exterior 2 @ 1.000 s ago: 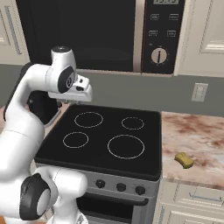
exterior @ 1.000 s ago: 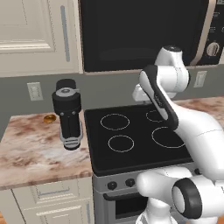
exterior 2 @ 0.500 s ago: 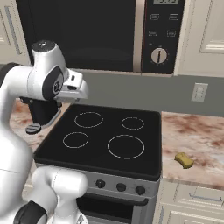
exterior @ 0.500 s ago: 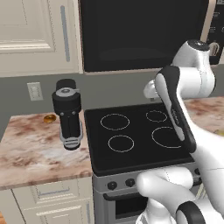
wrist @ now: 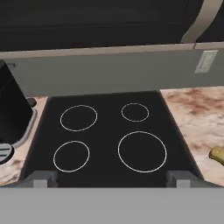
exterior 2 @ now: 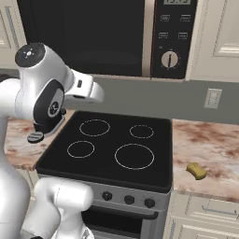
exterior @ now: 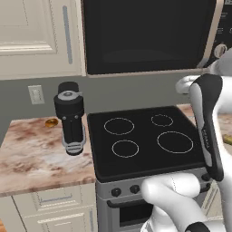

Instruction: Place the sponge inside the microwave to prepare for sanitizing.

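The sponge (exterior 2: 196,171), a small dull-yellow block, lies on the marble counter (exterior 2: 210,149) right of the stove. It also peeks in at the right edge of the hand view, sponge (wrist: 217,154). The microwave (exterior 2: 84,32) hangs above the stove with its dark glass door shut, a beige handle (exterior 2: 149,37) and a round knob (exterior 2: 169,59). My gripper (wrist: 111,178) is open, fingertips (wrist: 41,178) wide apart and nothing between them. It hovers over the stove's front, well left of the sponge and below the microwave (wrist: 87,22).
The black stovetop (exterior 2: 112,144) with its burner rings lies under the hand. A black coffee machine (exterior: 70,118) stands on the left counter (exterior: 31,154), with an amber disc (exterior: 51,122) to the left of it. A wall outlet (exterior 2: 212,98) sits above the right counter.
The arm's elbow and upper links have swung outward and nearer the cameras, and the hand has drifted a little to the right. The sponge has stayed put.
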### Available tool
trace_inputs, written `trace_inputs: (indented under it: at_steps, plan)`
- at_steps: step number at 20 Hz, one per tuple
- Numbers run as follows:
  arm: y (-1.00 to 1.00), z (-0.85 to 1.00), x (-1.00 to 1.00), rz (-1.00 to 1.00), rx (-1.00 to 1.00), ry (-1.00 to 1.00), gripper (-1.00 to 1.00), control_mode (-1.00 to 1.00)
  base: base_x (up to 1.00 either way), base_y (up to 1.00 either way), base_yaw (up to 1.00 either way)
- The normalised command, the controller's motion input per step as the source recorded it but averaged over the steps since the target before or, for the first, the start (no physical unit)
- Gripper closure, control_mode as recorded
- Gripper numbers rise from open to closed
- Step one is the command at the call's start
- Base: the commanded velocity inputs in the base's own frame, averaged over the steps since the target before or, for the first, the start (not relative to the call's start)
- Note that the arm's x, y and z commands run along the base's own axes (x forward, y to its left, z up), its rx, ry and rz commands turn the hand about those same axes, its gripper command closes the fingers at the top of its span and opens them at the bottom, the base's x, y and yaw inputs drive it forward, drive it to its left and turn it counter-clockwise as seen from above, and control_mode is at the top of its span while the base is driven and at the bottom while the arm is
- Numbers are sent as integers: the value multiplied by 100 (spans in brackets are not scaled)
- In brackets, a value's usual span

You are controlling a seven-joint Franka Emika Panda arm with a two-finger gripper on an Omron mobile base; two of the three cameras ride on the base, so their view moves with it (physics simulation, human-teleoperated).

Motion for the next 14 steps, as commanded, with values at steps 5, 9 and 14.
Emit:
trace_inputs:
  at_steps: [5,9,14]
  plan:
    - [-58,77,-52,-28,-1,-31,-100,-100,0,0,0]
    - [-61,34,5,-36,-5,-13,-100,-100,0,0,0]
    - [-57,23,28,-20,0,-1,-100,-100,0,0,0]
